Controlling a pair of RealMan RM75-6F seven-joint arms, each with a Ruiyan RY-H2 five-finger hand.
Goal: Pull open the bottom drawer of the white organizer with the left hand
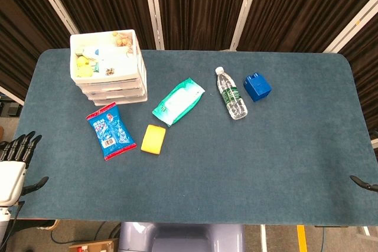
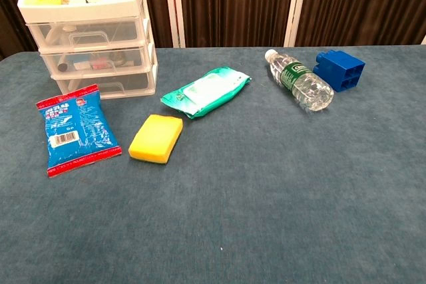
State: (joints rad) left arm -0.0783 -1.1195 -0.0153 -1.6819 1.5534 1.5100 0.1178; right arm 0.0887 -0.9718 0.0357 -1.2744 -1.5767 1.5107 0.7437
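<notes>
The white organizer point(image 1: 109, 66) stands at the table's far left corner, with three clear drawers stacked under an open top tray. Its bottom drawer point(image 2: 106, 83) sits pushed in, flush with the two above; in the head view only the drawers' front edges show. My left hand point(image 1: 15, 160) hangs off the table's near left edge, fingers stretched out and holding nothing, far from the organizer. Of my right hand point(image 1: 364, 183) only a dark tip shows at the near right edge. Neither hand appears in the chest view.
A blue snack packet point(image 2: 75, 128) lies just in front of the organizer, a yellow sponge point(image 2: 156, 138) to its right. Further right are a green wipes pack point(image 2: 206, 91), a water bottle point(image 2: 299, 80) on its side and a blue block point(image 2: 340, 70).
</notes>
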